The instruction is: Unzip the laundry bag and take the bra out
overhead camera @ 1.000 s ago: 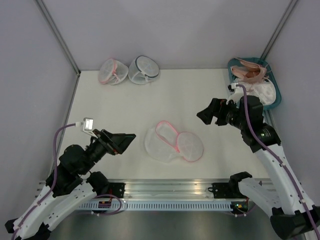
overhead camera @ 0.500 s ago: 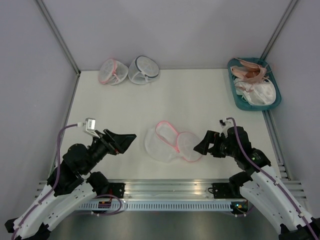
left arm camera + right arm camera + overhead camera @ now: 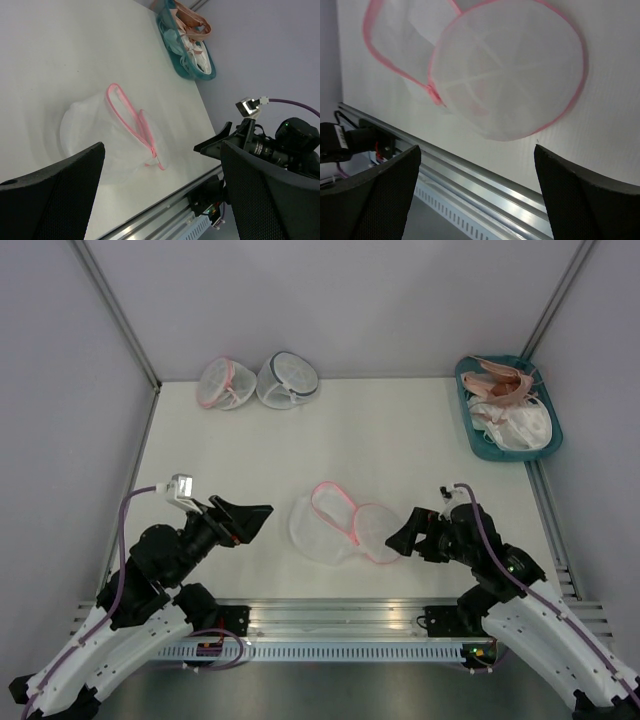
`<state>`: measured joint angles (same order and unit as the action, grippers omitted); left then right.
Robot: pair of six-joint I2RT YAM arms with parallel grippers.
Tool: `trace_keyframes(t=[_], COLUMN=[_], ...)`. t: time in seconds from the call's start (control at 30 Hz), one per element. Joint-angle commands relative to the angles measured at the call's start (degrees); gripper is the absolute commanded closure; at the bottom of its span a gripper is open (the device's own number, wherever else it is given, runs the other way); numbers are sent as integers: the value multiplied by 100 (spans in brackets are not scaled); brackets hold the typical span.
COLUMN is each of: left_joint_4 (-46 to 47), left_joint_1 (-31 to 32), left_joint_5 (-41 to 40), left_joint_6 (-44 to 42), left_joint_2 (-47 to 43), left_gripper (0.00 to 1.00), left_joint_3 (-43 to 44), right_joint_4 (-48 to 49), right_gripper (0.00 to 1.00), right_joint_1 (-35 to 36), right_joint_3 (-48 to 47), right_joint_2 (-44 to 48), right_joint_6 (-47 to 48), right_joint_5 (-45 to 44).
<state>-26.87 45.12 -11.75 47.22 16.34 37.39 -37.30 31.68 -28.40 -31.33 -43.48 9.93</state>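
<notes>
The laundry bag (image 3: pixel 345 525) lies unzipped near the table's front middle, its two white mesh halves with pink rims spread apart. It also shows in the left wrist view (image 3: pixel 100 135) and the right wrist view (image 3: pixel 505 75). A pale pink bra (image 3: pixel 500 380) lies on top of the teal tray at the back right, also visible in the left wrist view (image 3: pixel 192 22). My left gripper (image 3: pixel 258 523) is open and empty, left of the bag. My right gripper (image 3: pixel 400 538) is open and empty, just right of the bag's right half.
The teal tray (image 3: pixel 480 445) holds more white and pink laundry. A pink-rimmed mesh pouch (image 3: pixel 222 382) and a dark-trimmed mesh pouch (image 3: pixel 288 380) sit at the back left. A metal rail (image 3: pixel 340 615) runs along the front edge.
My right arm has swung from beside the teal tray down to the front, beside the bag's right half. My left arm has barely moved.
</notes>
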Motion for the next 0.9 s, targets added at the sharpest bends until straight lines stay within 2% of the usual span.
trace_keyframes(t=[0.0,0.2,0.4,0.57,0.87], left_joint_4=[156,156,156,130,121], left_joint_1=[23,23,23,23,23], left_joint_5=[-91,-135,-231,-310,-319], left_joint_6=[-266,-257,-213,-231,-152], left_joint_2=[-43,-43,-157,-201,-201], left_gripper=[0,0,0,0,1], left_joint_3=[5,-3,-109,-144,-205], right_joint_4=[435,241,-487,-665,-235], right_gripper=[2,2,2,2,2], right_joint_1=[40,136,435,514,760], right_joint_3=[107,476,55,124,370], right_joint_2=[470,-425,-962,-1085,-988], right_joint_6=[-600,-468,67,331,156], right_joint_5=[69,299,62,447,369])
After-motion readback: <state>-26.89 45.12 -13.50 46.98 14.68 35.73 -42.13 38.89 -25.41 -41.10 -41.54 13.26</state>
